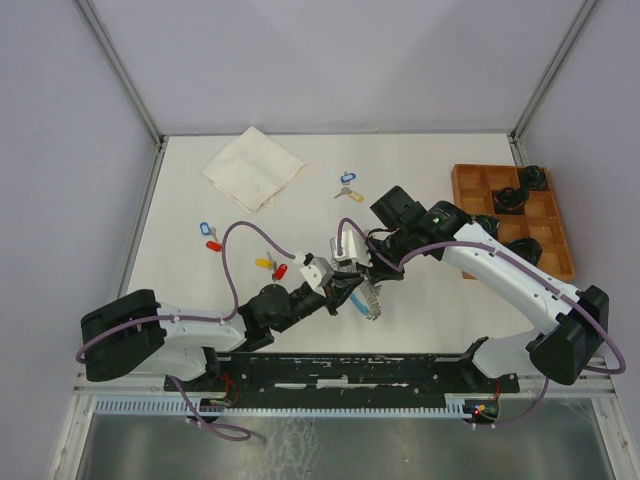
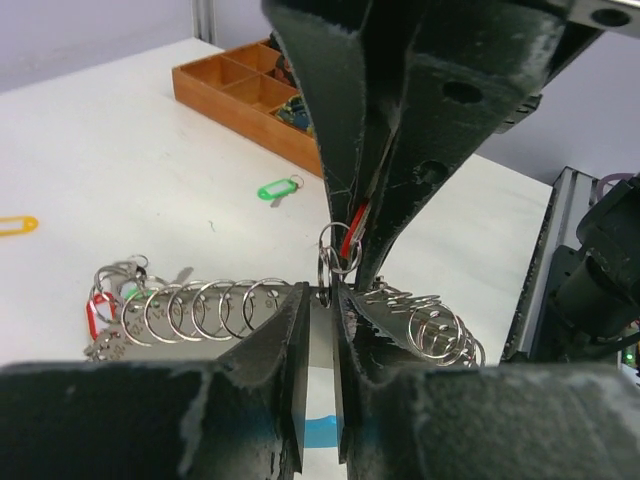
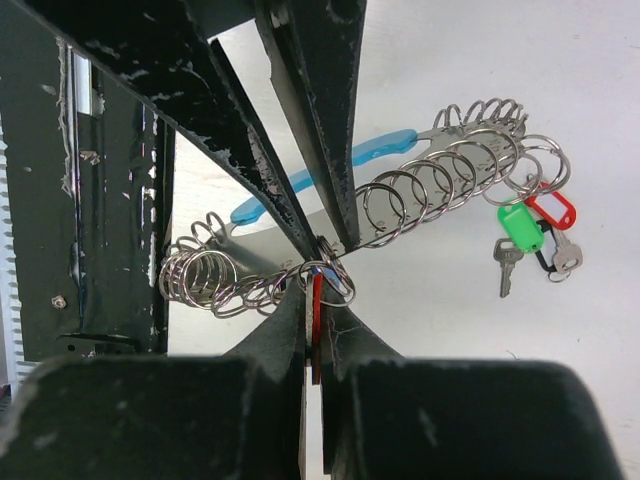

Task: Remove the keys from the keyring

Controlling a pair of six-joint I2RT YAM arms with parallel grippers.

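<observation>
Closest in, the right gripper has its two fingers pressed together on a thin red tag, held edge-on between the pads. The small split ring at the top of that tag sits right at the fingertips. Coming in from the opposite side, the left gripper meets it tip to tip. Its fingers are nearly together and pinch the keyring at the same spot, with a flat silvery strip showing in the narrow gap between them.

From that pinch the keyring runs out both ways, a curved light-blue band backed by a long row of split rings threaded side by side. At the far end of the row hang a green tag, another red tag and a couple of small silver keys.

The bundle sits near the front middle of the white table, between the two arms. Farther out, loose tagged keys lie in pairs: one pair just left of the grippers, one further left, one beyond. A folded cloth lies at the back left, and a wooden tray at the right.
</observation>
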